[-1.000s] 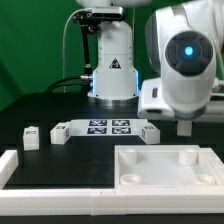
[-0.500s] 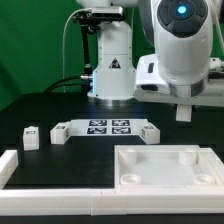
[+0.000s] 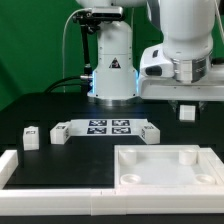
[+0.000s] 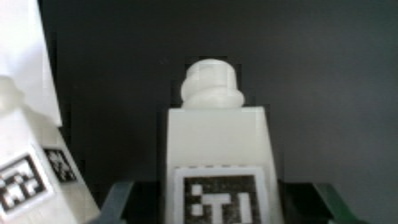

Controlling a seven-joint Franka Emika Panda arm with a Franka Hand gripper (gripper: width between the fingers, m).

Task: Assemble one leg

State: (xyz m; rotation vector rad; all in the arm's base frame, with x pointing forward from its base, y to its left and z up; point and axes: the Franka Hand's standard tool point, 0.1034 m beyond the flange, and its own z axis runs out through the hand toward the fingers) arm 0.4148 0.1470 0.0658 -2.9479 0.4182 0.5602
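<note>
My gripper (image 3: 186,106) hangs above the far right of the table, shut on a leg (image 3: 186,113), a small white post held well above the black tabletop. In the wrist view the leg (image 4: 217,130) stands between my dark fingers (image 4: 128,203), its tag facing the camera and its rounded tip pointing away. The gripper (image 4: 219,205) clamps it at the tagged end. The large white square top (image 3: 165,167) with round corner holes lies below, at the front right.
Three more tagged legs lie on the table: one (image 3: 31,136) at the exterior view's left, one (image 3: 60,131) beside the marker board (image 3: 108,127), one (image 3: 150,131) at its right end. A white raised border (image 3: 12,167) runs along the front left.
The arm has risen and its wrist has turned, carrying the leg up from just above the table behind the square top to a higher hold. The other parts have not moved.
</note>
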